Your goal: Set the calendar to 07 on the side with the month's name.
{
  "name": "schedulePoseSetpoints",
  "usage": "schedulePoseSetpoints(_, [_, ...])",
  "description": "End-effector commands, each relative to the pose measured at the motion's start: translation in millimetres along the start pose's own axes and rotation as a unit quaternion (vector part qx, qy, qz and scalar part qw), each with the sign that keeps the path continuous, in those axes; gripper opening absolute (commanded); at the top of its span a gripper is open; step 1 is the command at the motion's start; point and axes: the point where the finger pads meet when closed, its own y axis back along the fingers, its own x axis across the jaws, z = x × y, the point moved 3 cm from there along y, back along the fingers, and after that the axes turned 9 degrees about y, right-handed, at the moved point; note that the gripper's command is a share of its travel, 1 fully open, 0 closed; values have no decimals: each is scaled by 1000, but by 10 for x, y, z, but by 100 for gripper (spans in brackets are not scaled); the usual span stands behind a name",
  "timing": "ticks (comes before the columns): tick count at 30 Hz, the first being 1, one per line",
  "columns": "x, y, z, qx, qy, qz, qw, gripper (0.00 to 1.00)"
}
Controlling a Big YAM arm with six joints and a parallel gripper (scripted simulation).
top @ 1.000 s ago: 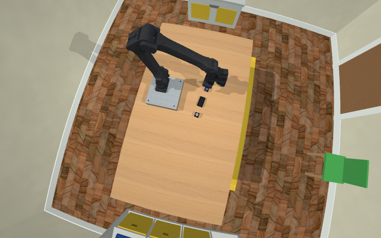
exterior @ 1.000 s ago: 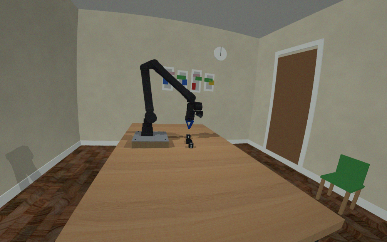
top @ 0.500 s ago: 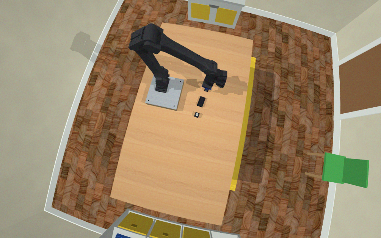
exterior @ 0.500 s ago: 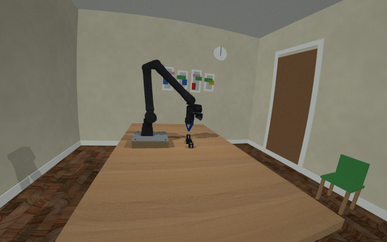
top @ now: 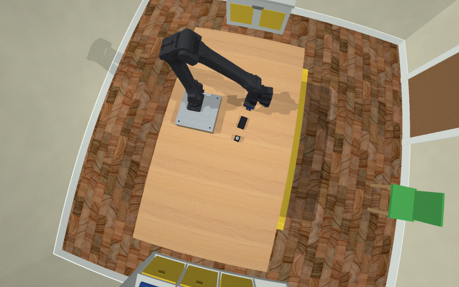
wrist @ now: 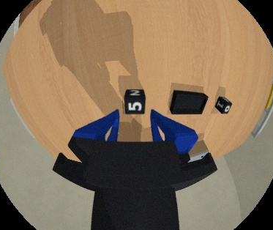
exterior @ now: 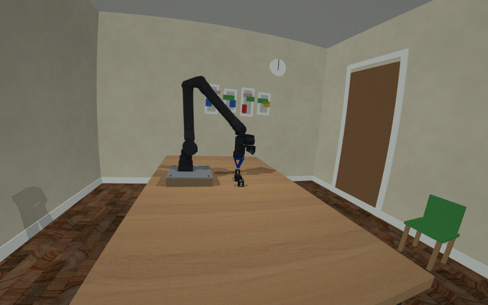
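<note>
Wrist view: a black cube (wrist: 135,102) stands on the wooden table (top: 206,199) just ahead of the gripper (wrist: 135,124), its top face reading 5 in white, turned on its side; a second mark on a side face is too small to read. The blue fingers are spread partway with nothing between them, and the gripper hangs above that cube, apart from it. To the cube's right lies the black tray (wrist: 189,102), flat on the table, its hollow showing nothing inside. Further right sits the other cube (wrist: 223,105), tilted in the picture, white marks unreadable here.

Top view reads 0 on the upper face of that far cube (top: 237,137); exterior view reads 2 on its front face (exterior: 240,183). The first cube (exterior: 237,172) shows a small white mark in the exterior view, unclear. The tray (top: 242,122) lies between the two cubes, in a line with them, close to but not touching either. No month name can be made out on the tray.

All three pieces sit near the grey base plate (top: 212,125), well in from the table's edges. A yellow strip (top: 294,150) runs along one long edge. Most of the table surface stretches away past the far cube.
</note>
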Motion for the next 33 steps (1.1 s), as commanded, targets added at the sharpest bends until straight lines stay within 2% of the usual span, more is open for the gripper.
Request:
schedulePoseSetpoints(1, [-7, 21, 123, -15, -5, 1, 1000, 47])
schedulePoseSetpoints(3, [-9, 45, 111, -20, -5, 2, 1000, 47])
schedulePoseSetpoints(5, [-16, -42, 63, -8, -5, 0, 1000, 47])
schedulePoseSetpoints(10, [-15, -65, 74, -9, -5, 0, 1000, 47])
schedulePoseSetpoints(14, [-7, -27, 128, -17, -5, 2, 1000, 47])
schedulePoseSetpoints(33, [-10, -36, 109, -13, -5, 1, 1000, 47])
